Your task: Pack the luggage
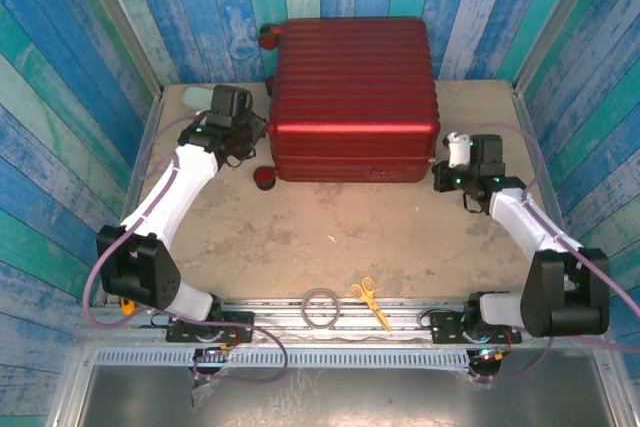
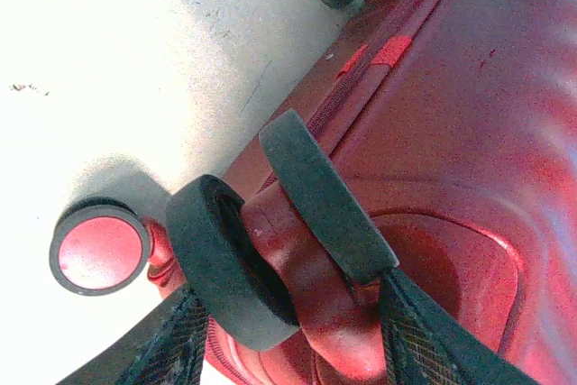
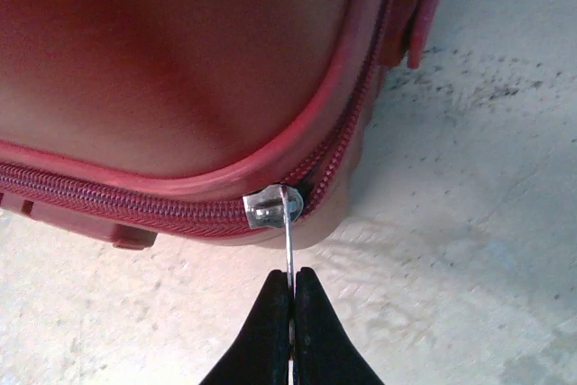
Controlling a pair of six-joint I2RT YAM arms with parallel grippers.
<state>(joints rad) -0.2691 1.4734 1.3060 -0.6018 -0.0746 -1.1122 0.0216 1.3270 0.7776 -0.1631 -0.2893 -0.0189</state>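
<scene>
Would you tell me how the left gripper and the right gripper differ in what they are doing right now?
The left gripper stands wide, clamping a caster of the luggage; the right gripper is shut tight on the thin zipper pull. The left is at the wheeled side, the right at the opposite near corner. Both hold part of the luggage.

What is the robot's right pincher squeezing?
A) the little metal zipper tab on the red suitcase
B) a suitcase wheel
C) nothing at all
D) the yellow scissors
A: in the right wrist view, the right gripper is closed on the thin metal zipper tab at the corner of the red suitcase.
</scene>
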